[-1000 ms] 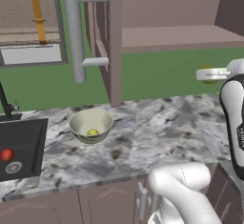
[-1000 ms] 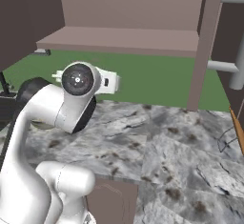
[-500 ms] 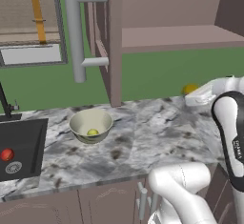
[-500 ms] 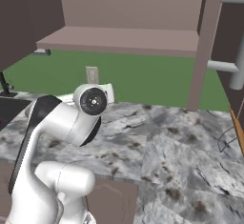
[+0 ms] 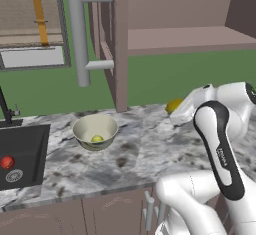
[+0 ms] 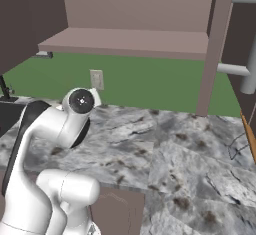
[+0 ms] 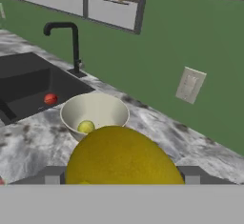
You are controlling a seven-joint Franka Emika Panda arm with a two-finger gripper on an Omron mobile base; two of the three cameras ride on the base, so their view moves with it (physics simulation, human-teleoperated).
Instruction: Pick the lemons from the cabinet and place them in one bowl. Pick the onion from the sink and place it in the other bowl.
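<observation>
Lemon (image 5: 97,139) in bowl (image 5: 95,131) beside sink (image 5: 22,151)

The yellow lemon (image 5: 173,105) is in plain view in the gripper; end effector fingertips are cut off.

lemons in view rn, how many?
2. One lemon lies in the bowl on the counter; the other lemon sits in the pincer, facing the bowl.

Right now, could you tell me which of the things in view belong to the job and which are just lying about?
Part of the job:
- yellow lemon in the gripper
- greener lemon already in the bowl
- onion in the sink
- cabinet, shelf now bare

Just lying about:
- faucet
- wall outlet
- window
- marble counter
</observation>
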